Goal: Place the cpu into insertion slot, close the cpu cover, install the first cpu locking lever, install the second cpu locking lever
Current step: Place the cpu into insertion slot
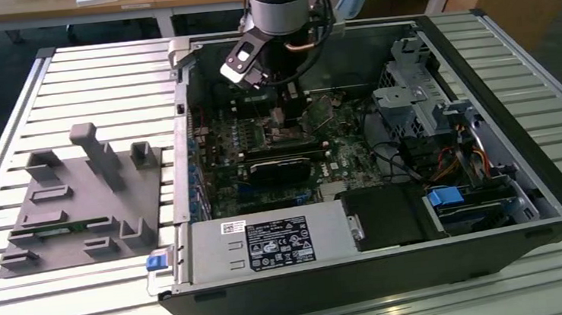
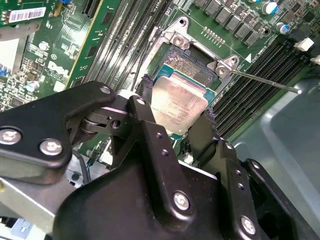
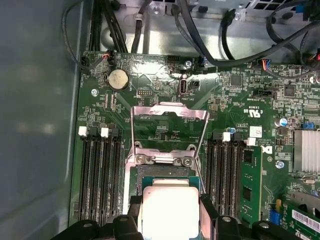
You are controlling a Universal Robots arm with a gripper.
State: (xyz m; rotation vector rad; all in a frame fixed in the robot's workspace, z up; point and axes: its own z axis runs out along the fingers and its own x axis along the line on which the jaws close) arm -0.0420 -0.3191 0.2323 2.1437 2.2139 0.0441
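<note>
Held thing: the small flat square cpu (image 2: 181, 106) with a pale silver-grey metal top, level between my fingers in both wrist views.
Gripper: my black two-fingered gripper (image 2: 177, 100) is pinching the cpu by two opposite edges, one finger on each side, with the top face left bare.
Where the cpu is: directly over the insertion slot (image 2: 192, 62), the small square socket with a dark centre and thin silver rim. A strip of the dark centre shows past one edge of the chip. I cannot tell whether the cpu touches the slot.
Cpu cover: the thin square silver cpu cover (image 3: 170, 117), a metal frame with a large window, stands swung open beyond the slot, clear of my path.
Lever: a thin silver rod-like locking lever (image 2: 265, 82) lies out to one side, apart from my fingers.
Neighbours: long black memory slots (image 3: 102, 180) flank the socket on both sides, close to my fingers.
Setting: in the exterior view, I reach down into the open black computer case (image 1: 529, 204), which lies on the slatted metal surface (image 1: 70, 77).
Step in hand, as I judge it: seating the chip.
Doing it well: square the chip's edges to the silver rim, close the visible strip, keep it flat, descend straight, and never press or slide it across the contacts.
</note>
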